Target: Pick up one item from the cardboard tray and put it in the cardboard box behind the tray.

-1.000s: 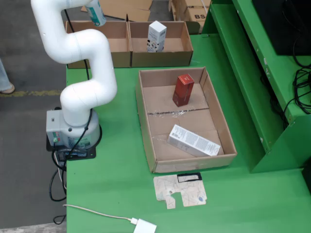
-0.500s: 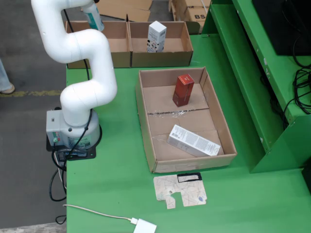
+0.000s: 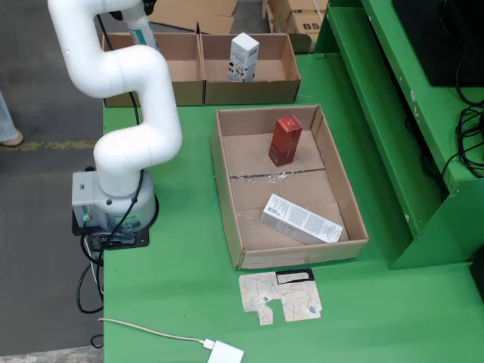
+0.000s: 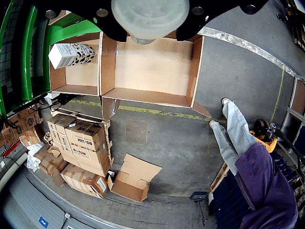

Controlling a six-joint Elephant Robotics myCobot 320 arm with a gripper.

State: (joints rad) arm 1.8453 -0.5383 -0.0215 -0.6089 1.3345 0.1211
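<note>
A cardboard tray (image 3: pixel 227 198) on the green table holds an upright red box (image 3: pixel 285 140) and a white box (image 3: pixel 301 219) lying flat. Behind it stand two open cardboard boxes. The right one (image 3: pixel 289 72) holds a white carton (image 3: pixel 244 57); the left one (image 3: pixel 186 85) looks empty. My white arm (image 3: pixel 128 72) rises out of the top of the fixed view, so the gripper is only partly seen there. In the wrist view the pale round end of a white bottle hangs high over the empty box (image 4: pixel 152 67) between the gripper's black fingers. The cow-patterned carton (image 4: pixel 71 55) sits in the box beside it.
A flat cardboard scrap (image 3: pixel 281 296) and a white adapter with cable (image 3: pixel 225 352) lie near the table's front. A green shelf frame (image 3: pixel 378 113) borders the right side. In the wrist view, a person (image 4: pixel 257 167) and stacked cartons (image 4: pixel 81 148) are on the floor beyond the boxes.
</note>
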